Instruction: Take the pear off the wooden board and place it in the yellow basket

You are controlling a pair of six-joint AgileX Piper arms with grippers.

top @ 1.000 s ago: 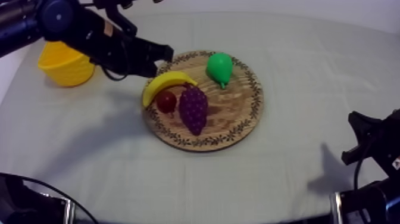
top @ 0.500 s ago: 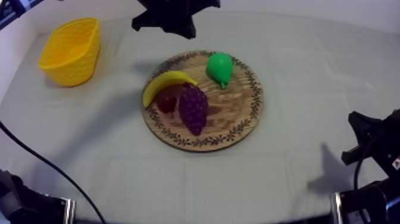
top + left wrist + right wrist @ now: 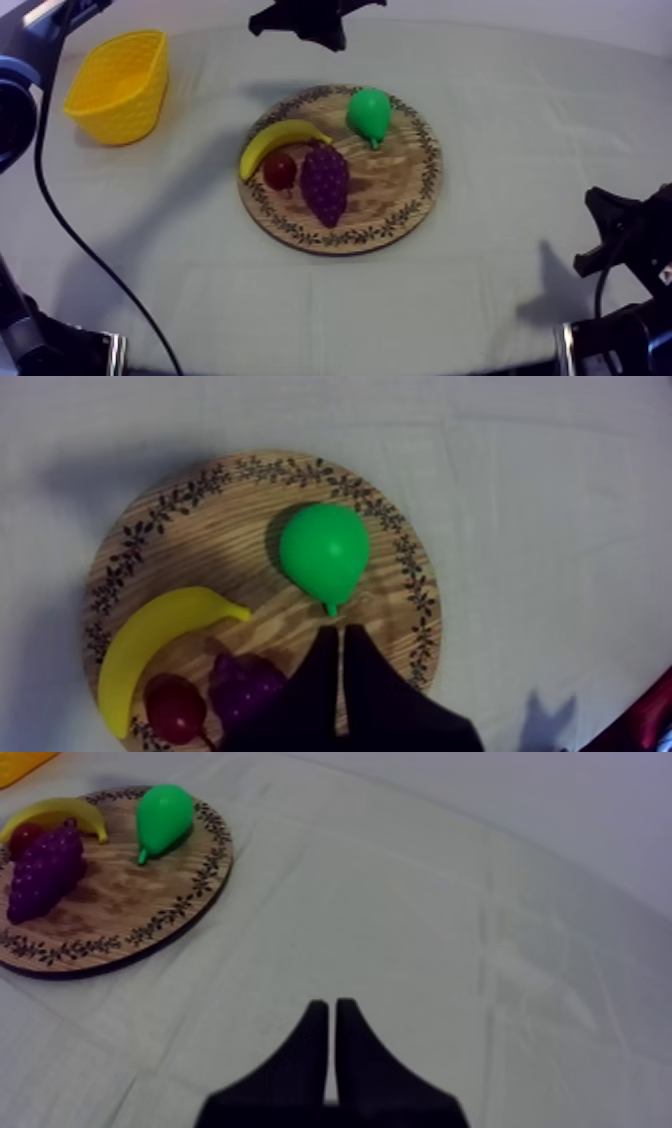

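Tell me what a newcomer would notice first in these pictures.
The round wooden board mid-table draws the eye: a bright green pear at its far side, with a banana, a small red fruit and purple grapes clustered toward its left. Then the yellow basket at the far left corner, and my left gripper, shut, poised over the board just short of the pear.

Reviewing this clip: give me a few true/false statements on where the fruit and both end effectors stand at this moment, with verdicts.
1. The pear lies on the wooden board. True.
2. The banana is in the yellow basket. False: it lies on the board, next to the small red fruit.
3. The left end effector is shut on the pear. False: it is shut on nothing, above the board near the pear.
4. The right end effector is shut, over bare cloth. True.
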